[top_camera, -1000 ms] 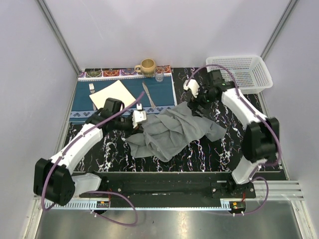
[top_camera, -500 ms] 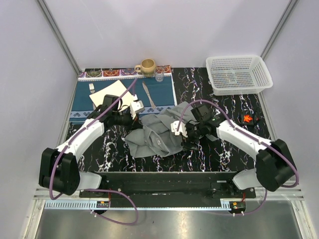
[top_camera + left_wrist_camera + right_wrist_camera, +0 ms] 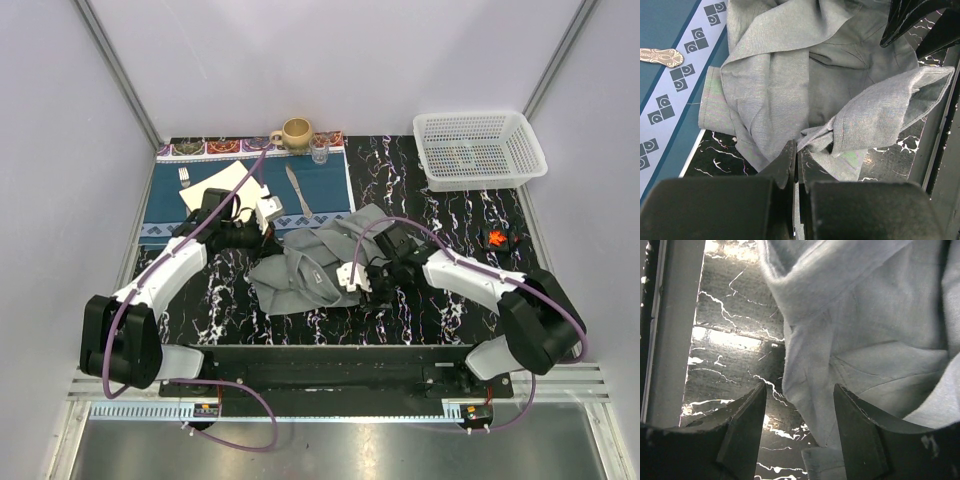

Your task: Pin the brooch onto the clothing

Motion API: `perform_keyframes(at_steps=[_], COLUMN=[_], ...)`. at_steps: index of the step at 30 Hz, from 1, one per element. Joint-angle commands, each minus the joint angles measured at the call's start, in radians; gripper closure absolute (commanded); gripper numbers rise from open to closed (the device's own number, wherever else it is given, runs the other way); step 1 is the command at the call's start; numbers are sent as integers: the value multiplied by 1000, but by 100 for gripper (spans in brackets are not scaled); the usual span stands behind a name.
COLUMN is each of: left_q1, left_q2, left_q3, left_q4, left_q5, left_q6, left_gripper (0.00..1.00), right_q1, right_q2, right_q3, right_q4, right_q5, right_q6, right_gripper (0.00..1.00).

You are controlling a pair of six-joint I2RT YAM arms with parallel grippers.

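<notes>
Brooch (image 3: 495,238) lies on black marble table (image 3: 450,310), right side, near white basket (image 3: 480,148), well apart from shirt (image 3: 305,268). Shirt crumpled at table centre. Right gripper (image 3: 800,390) at shirt's right edge, jaws spread, cloth fold between them. Left gripper (image 3: 268,212) over placemat (image 3: 330,185) edge, jaws pressed together.

White-and-black twins
Left arm (image 3: 165,280) and right arm (image 3: 470,278): white shells, black joints, purple cables (image 3: 240,190); right gripper (image 3: 800,405) is mostly dark.

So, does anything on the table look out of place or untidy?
Yes. The grey shirt lies crumpled and folded over itself, not flat. The orange-red brooch sits alone, apart from it, near the white basket.
</notes>
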Motion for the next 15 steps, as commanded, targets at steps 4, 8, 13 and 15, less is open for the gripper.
perform_keyframes(at_steps=[4,8,13,15], left_q1=[9,17,55,55], left_q2=[2,-11,-67,-91], left_q3=[6,8,98,148], left_q4=[65,81,45,21], left_q5=[34,32,61,57], left_q6=[-26,-50,-100,-101], left_gripper=[100,100,100,100], right_q1=[10,9,4,-2], right_q2=[15,32,-72,-131], right_q3=[-44,1,175,252], right_q4=[79,153,106,100], right_q5=[82,178,256,273], right_q6=[-69,15,279,359], right_gripper=[48,73,100,100])
